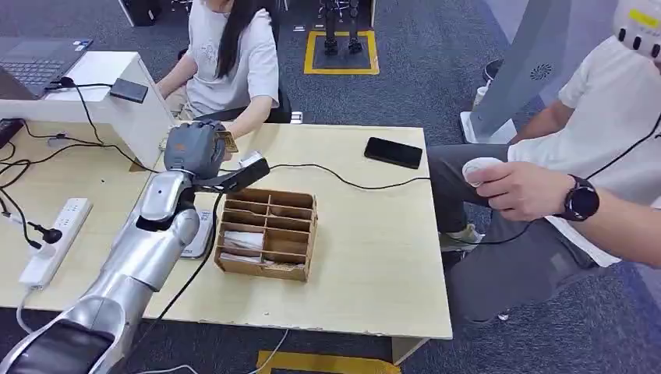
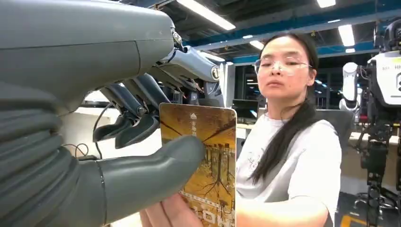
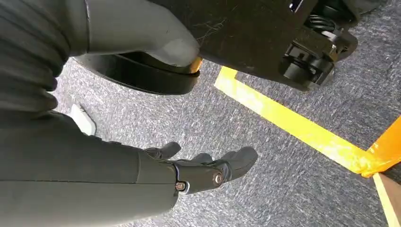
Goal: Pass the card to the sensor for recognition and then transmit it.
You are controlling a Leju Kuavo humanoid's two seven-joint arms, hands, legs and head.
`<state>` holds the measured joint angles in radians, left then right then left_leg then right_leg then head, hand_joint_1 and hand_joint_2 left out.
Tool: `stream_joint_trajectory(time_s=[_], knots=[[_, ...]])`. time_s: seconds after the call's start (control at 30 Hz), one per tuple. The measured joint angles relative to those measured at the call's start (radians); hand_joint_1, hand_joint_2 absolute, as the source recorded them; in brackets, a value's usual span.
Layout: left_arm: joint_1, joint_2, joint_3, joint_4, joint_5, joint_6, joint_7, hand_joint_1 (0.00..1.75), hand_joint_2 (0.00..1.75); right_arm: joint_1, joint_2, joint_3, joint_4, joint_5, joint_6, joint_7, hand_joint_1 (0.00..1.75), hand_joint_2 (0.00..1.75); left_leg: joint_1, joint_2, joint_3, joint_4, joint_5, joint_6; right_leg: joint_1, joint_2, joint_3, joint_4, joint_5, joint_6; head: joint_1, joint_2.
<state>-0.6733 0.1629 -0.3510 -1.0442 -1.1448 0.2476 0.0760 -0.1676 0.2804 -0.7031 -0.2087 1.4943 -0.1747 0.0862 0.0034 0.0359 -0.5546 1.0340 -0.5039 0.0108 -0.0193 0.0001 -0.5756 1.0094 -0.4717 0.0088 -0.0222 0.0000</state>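
Note:
My left hand [image 1: 193,148] is raised over the far left of the table, and the thumb [image 2: 156,172] presses a yellow-brown card [image 2: 208,161] against the fingers [image 2: 137,118] behind it. The card [image 1: 227,140] points toward a seated person in a white shirt [image 1: 234,66]. That person's fingers [image 2: 170,215] touch the card's lower end. A black and white sensor unit [image 1: 248,168] on a cable sits just right of my forearm. My right hand [image 3: 198,170] hangs over the carpet with fingers spread, holding nothing.
A wooden compartment box [image 1: 269,234] with cards stands mid-table. A black phone [image 1: 394,152] lies at the far edge. A power strip [image 1: 56,240] and cables lie to the left by a laptop [image 1: 39,62]. A second person at right holds a white device [image 1: 479,167].

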Motion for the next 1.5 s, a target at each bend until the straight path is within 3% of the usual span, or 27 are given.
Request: stream_joint_trajectory(time_s=[0.3, 0.47, 0.57, 0.73, 0.93, 0.97, 1.13, 1.5], knots=[[-0.121, -0.005, 0.000, 0.137, 0.026, 0.008, -0.024, 1.75, 1.75, 0.004, 0.000, -0.038, 0.000, -0.168, -0.044, 0.016, 0.00, 1.75, 0.000, 0.000, -0.001, 0.000, 0.000, 0.000, 0.000, 0.000, -0.001, 0.000, 0.000, 0.000, 0.000, 0.000], [-0.155, 0.001, 0.000, 0.184, 0.029, 0.010, -0.017, 1.75, 1.75, 0.028, -0.004, -0.151, 0.000, -0.357, -0.075, 0.049, 0.00, 1.75, 0.000, 0.000, -0.001, 0.000, 0.000, 0.000, 0.000, 0.000, -0.001, 0.000, 0.000, 0.000, 0.000, 0.000], [-0.141, 0.033, 0.000, 0.177, 0.039, 0.011, -0.003, 1.75, 1.75, 0.035, -0.006, -0.215, -0.003, -0.390, -0.088, 0.064, 0.00, 1.75, 0.000, 0.004, -0.001, 0.000, -0.001, 0.000, 0.000, 0.002, -0.002, 0.000, 0.000, 0.000, 0.000, 0.000], [-0.095, 0.077, 0.000, 0.142, 0.051, 0.008, -0.004, 1.75, 1.75, 0.035, -0.012, -0.257, -0.004, -0.378, -0.091, 0.069, 0.00, 1.75, 0.000, 0.002, -0.002, 0.000, -0.001, 0.000, 0.000, 0.000, -0.003, 0.000, 0.000, 0.000, 0.000, 0.000], [-0.049, 0.133, 0.001, 0.086, 0.075, -0.010, -0.043, 1.75, 1.75, 0.048, -0.109, -0.285, -0.019, -0.391, 0.040, 0.045, 0.00, 1.75, -0.001, 0.002, -0.002, 0.000, -0.001, 0.000, 0.000, 0.001, -0.002, 0.000, 0.000, 0.000, -0.002, 0.000], [-0.044, 0.138, 0.001, 0.079, 0.075, -0.010, -0.045, 0.00, 1.75, 0.058, -0.117, -0.291, -0.021, -0.391, 0.043, 0.048, 0.00, 1.75, -0.001, 0.000, -0.002, 0.000, -0.001, 0.000, 0.000, 0.000, -0.001, -0.001, 0.000, 0.000, -0.001, 0.000], [-0.022, 0.157, 0.003, 0.058, 0.068, 0.005, -0.049, 0.00, 1.75, 0.109, -0.156, -0.298, -0.030, -0.366, 0.057, 0.044, 0.00, 1.75, 0.000, -0.002, -0.005, 0.000, -0.001, 0.000, -0.001, -0.002, -0.002, -0.001, 0.000, 0.000, 0.000, 0.000], [0.056, 0.225, 0.067, 0.036, 0.060, 0.077, -0.040, 0.00, 1.75, 0.122, -0.179, -0.308, -0.030, -0.364, 0.058, 0.031, 0.00, 1.75, 0.001, -0.001, -0.003, 0.000, 0.000, -0.001, 0.000, -0.001, -0.002, 0.000, 0.000, 0.000, -0.001, 0.000]])
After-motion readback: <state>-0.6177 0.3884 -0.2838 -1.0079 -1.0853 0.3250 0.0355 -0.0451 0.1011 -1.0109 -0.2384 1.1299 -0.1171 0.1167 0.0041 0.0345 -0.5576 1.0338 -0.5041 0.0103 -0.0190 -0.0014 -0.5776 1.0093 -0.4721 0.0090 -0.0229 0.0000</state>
